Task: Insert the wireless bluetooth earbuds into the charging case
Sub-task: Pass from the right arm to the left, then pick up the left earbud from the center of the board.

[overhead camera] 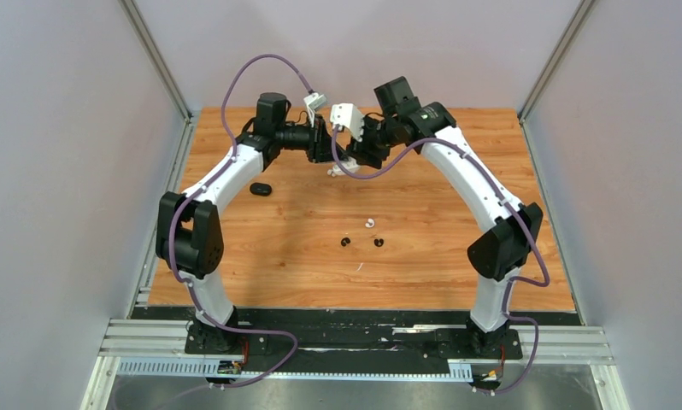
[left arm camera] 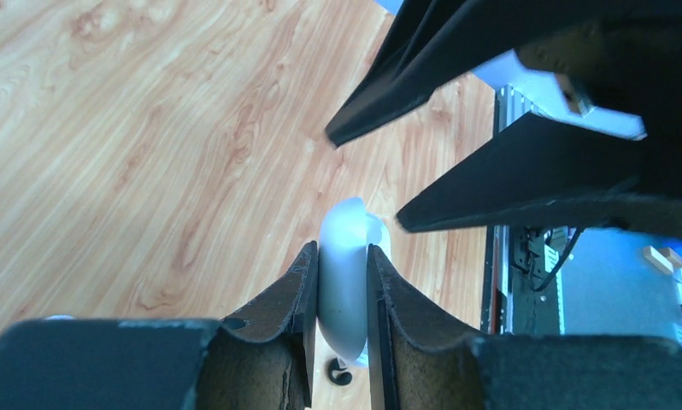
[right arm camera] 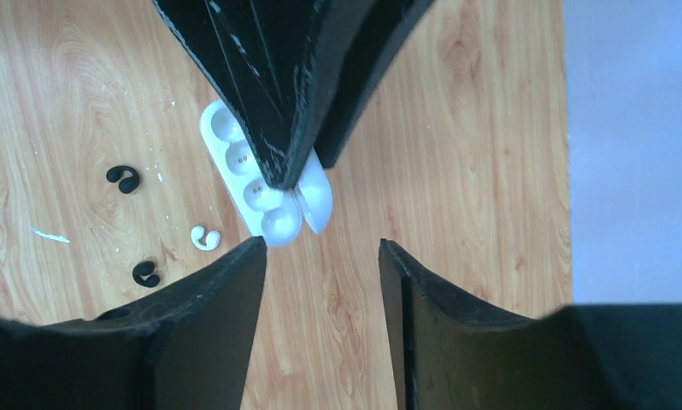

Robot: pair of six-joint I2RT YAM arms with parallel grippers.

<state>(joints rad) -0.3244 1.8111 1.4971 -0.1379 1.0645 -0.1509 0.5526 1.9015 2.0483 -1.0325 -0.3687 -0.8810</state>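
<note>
The left pincer (left arm camera: 341, 256) is closed onto the white charging case (left arm camera: 346, 226), one finger pressed to each flat side. From its own wrist camera the case shows only edge-on, its lower part sunk between the fingers. The right wrist camera shows the case open, with round wells along the one half. The left arm's black fingers cross over the middle and hide the hinge area. Whether any well holds a bud cannot be made out, but the case is held clear of the desk (overhead camera: 440, 256).

The right pincer (right arm camera: 320, 252) is spread wide with nothing between its fingers, and sits just short of the case's end. In the overhead view both pincers meet at the far middle of the desk. They cover the case only in part, leaving much of its white body in view.

One white earbud (right arm camera: 205, 237) lies loose on the wood near the case's end, apart from it. A black earbud (right arm camera: 124, 178) and a second black earbud (right arm camera: 145, 273) lie farther out, well apart from each other. All three are small and hard to read from overhead. A black case (overhead camera: 260, 189) rests beside the left arm, and I cannot tell whether its lid is up or down.
</note>
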